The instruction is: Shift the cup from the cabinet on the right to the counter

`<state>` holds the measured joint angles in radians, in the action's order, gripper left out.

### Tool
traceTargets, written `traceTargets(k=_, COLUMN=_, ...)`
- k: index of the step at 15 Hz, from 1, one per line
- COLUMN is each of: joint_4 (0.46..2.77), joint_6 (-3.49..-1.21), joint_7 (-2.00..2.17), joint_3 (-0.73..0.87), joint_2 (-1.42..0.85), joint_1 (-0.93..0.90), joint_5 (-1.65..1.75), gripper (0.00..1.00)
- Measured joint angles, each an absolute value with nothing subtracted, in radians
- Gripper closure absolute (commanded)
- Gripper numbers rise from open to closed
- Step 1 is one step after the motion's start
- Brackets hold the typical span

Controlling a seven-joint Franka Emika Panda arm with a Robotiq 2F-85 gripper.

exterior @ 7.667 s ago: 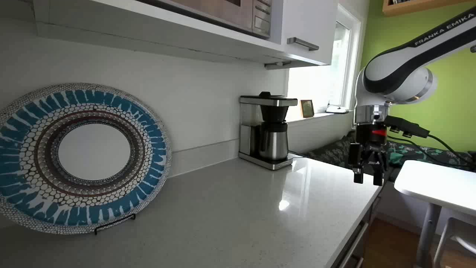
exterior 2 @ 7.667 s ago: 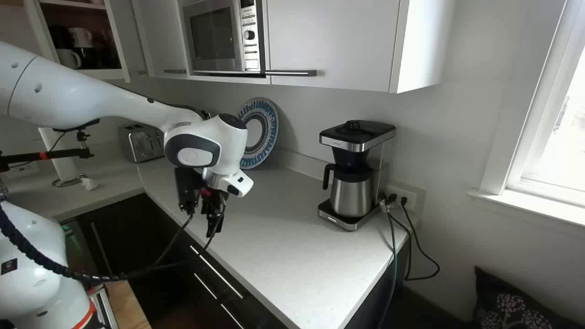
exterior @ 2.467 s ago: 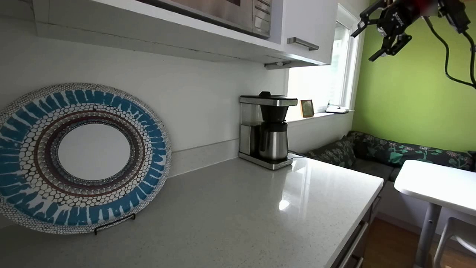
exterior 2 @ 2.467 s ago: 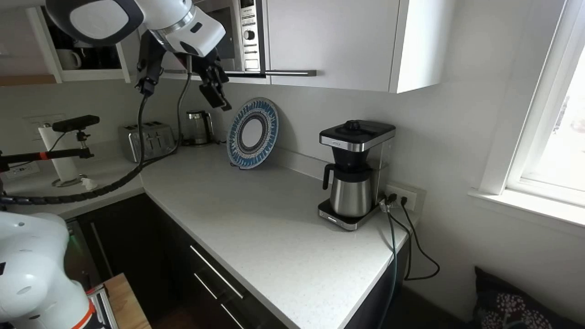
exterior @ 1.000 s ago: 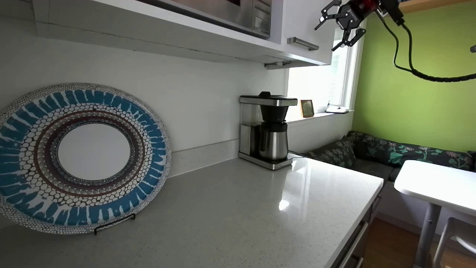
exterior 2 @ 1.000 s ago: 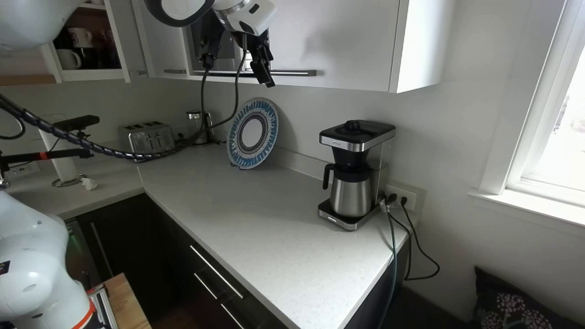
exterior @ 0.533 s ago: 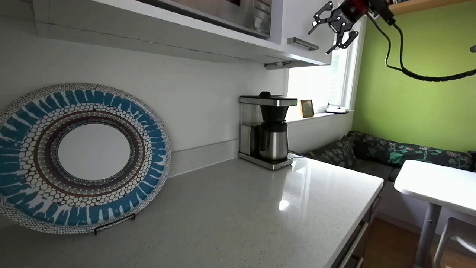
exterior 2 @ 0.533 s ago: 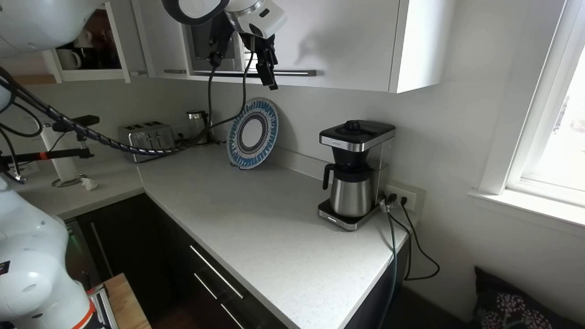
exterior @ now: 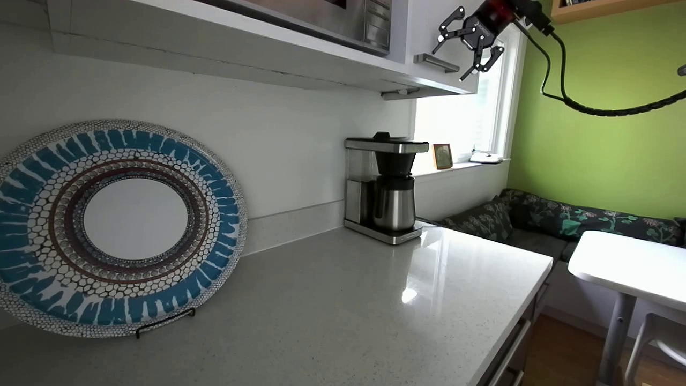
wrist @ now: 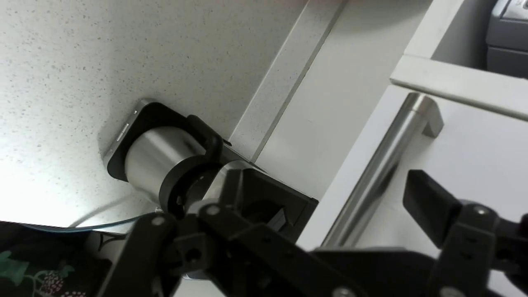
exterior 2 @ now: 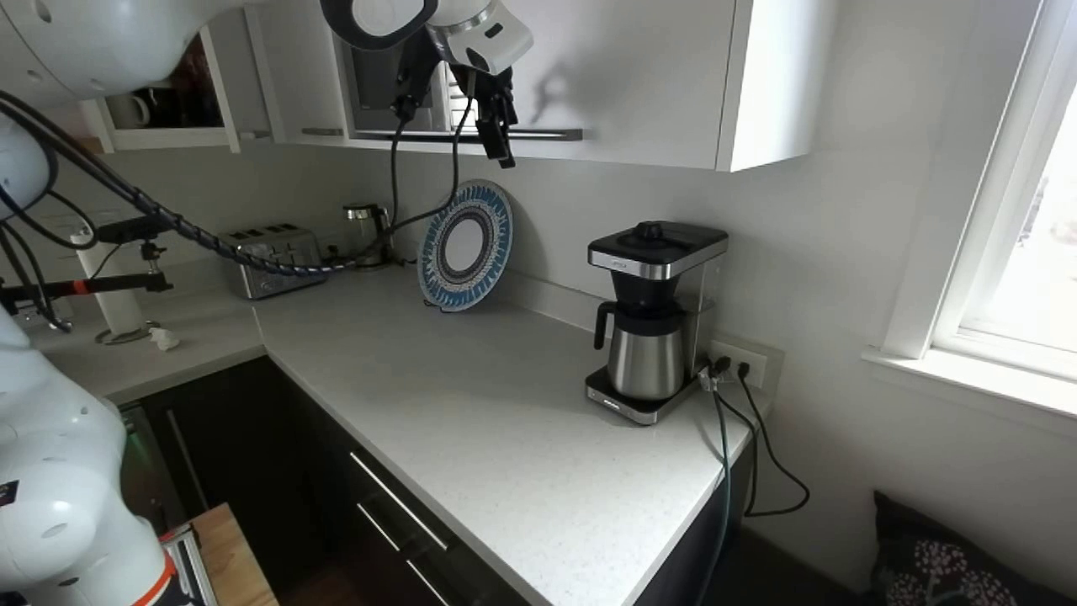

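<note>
The cabinet [exterior 2: 623,76] is a white wall cabinet with its flat door shut. Its metal bar handle [wrist: 379,165] runs along the door's lower edge. The cup is out of view; the inside of this cabinet is hidden. My gripper [exterior: 449,65] is open and empty, tilted down in front of the door by the handle. It also shows edge-on in an exterior view [exterior 2: 505,158], near the handle's microwave-side end. In the wrist view my gripper [wrist: 330,194] has its fingers wide apart, with the handle showing between them; contact is not visible. The counter [exterior 2: 471,404] lies below.
A coffee maker [exterior 2: 648,362] stands on the counter beneath the cabinet. A decorated plate [exterior: 220,214] leans on the wall. A microwave [exterior: 343,27] sits beside the cabinet. An open cupboard with mugs [exterior 2: 126,111] is at the far left. A white table [exterior: 632,262] stands beyond the counter.
My gripper has risen from low over the counter to handle height and tilted. In the last second it has moved a little closer to the cabinet handle, staying open. The door stays shut.
</note>
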<state>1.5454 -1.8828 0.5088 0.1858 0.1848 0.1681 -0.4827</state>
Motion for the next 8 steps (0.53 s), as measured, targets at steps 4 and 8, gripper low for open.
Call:
traceTargets(k=4, joint_4=1.532, joint_6=-1.883, joint_7=0.533, joint_3=0.167, joint_2=0.168, joint_1=0.168, joint_5=-0.448, gripper=0.0)
traceTargets(k=8, joint_4=1.518, joint_6=-1.883, joint_7=0.54, joint_3=0.159, joint_2=0.153, joint_1=0.168, joint_5=-0.427, gripper=0.0)
